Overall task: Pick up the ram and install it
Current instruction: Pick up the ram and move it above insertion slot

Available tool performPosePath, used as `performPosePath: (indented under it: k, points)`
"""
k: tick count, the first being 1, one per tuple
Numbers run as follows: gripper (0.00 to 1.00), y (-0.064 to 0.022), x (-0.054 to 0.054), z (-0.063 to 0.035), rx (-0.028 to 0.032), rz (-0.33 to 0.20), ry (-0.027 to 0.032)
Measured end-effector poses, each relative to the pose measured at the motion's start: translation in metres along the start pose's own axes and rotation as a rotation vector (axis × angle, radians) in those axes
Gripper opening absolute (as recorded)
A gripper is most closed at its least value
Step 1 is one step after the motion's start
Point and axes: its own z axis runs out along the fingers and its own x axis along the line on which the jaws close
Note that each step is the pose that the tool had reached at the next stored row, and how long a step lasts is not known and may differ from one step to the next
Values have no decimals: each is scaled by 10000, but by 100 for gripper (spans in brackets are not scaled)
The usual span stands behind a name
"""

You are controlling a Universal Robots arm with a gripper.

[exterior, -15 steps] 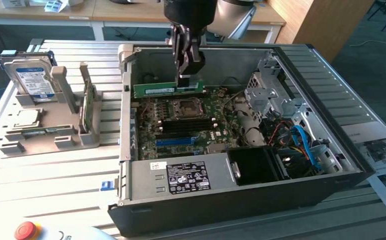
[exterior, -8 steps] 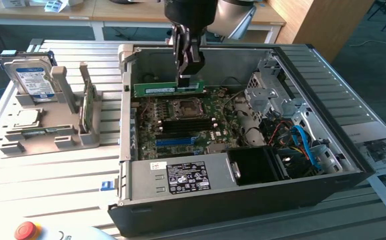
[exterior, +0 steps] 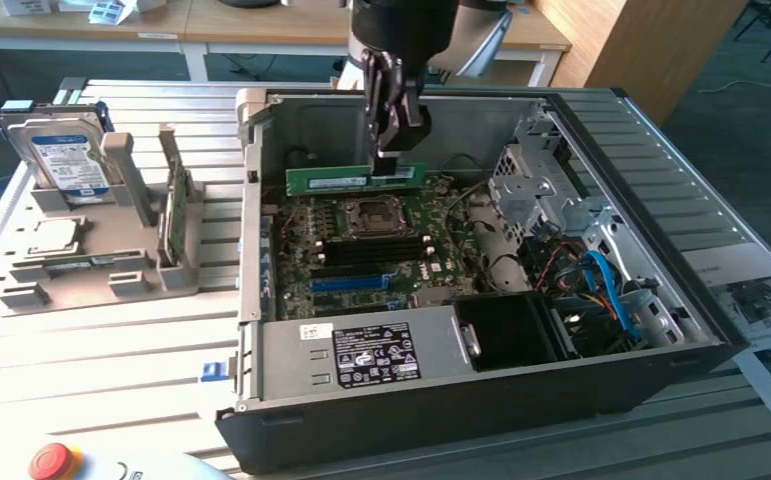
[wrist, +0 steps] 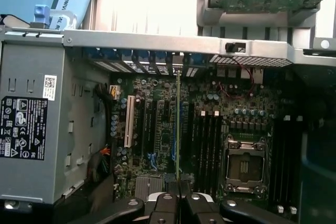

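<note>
Install step in hand, it seems: gripper (exterior: 392,165) fingers clamped on top edge of ram (exterior: 354,180), upper centre of exterior frame, above motherboard (exterior: 302,280) inside case (exterior: 492,405). Not seated yet; needs alignment with memory slots (exterior: 374,252).

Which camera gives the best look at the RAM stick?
The exterior view: the ram shows its long green face and white sticker, held in the gripper above the motherboard. The wrist view sees the ram edge-on, a thin line.
</note>
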Motion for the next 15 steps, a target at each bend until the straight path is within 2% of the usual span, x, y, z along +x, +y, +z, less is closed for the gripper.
performPosePath:
  k: [8, 15]
  points:
    - [12, -179, 21, -2, 0, 8, 0]
    - [12, -189, 11, -2, 0, 9, 0]
